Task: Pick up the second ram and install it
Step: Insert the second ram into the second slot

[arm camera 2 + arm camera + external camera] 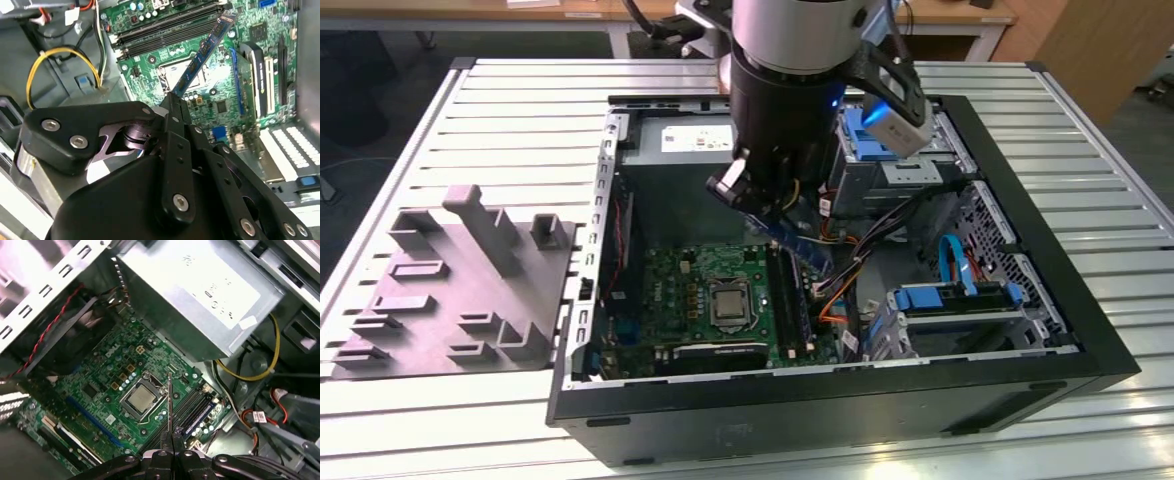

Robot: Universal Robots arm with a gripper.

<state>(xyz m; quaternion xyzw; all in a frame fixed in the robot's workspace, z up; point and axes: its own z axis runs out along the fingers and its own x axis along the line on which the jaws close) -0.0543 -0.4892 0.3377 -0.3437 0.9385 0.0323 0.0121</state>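
The black, bolted metal tool (173,98) has its fingers pressed onto one end of a thin, long bluish-green memory board (202,54) carrying dark chips. The board slants out over the glossy green motherboard (100,385) inside an open black steel computer case (854,400). Its free end lies near the long black plastic memory slots (165,30); whether it touches them cannot be told. A square silver processor socket (141,399) sits just beside those slots. The grey sheet-metal power supply (200,295) bears a white label whose print is not legible. The case rests on a ribbed aluminium table (494,130) beside a grey moulded fixture (454,280).
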